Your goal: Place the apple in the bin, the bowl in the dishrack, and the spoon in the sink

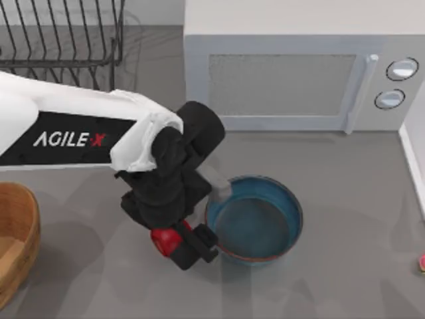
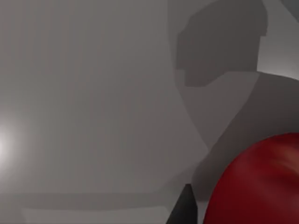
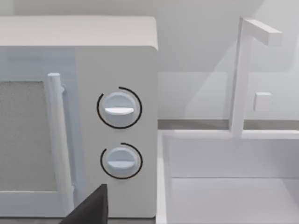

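One gripper, the left gripper [image 1: 174, 240], pinches the apple [image 1: 164, 240] just left of the bowl [image 1: 255, 218], readying transfer toward the bin [image 1: 16, 232]; right jaws: cannot tell.

Left arm extends from the top view's left edge toward the table's middle, white forearm leading to a black wrist angled downward. Left gripper [image 1: 174, 240] points down, fingers closed around a red object. Right arm not assessed
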Controlling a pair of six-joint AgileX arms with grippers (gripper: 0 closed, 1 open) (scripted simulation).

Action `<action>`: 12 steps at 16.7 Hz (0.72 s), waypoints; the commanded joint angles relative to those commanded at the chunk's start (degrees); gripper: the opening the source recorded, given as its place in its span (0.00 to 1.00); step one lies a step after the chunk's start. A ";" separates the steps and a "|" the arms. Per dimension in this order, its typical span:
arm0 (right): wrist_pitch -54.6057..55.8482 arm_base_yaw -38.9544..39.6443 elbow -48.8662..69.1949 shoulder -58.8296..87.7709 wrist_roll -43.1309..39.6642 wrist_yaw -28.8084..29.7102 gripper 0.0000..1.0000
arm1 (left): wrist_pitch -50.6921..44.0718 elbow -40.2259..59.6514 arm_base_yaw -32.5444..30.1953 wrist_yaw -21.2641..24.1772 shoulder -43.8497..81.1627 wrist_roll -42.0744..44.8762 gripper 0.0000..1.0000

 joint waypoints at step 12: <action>0.00 0.00 0.00 0.00 0.00 0.00 1.00 | -8.79 5.73 -0.01 -0.03 -3.29 -0.14 0.00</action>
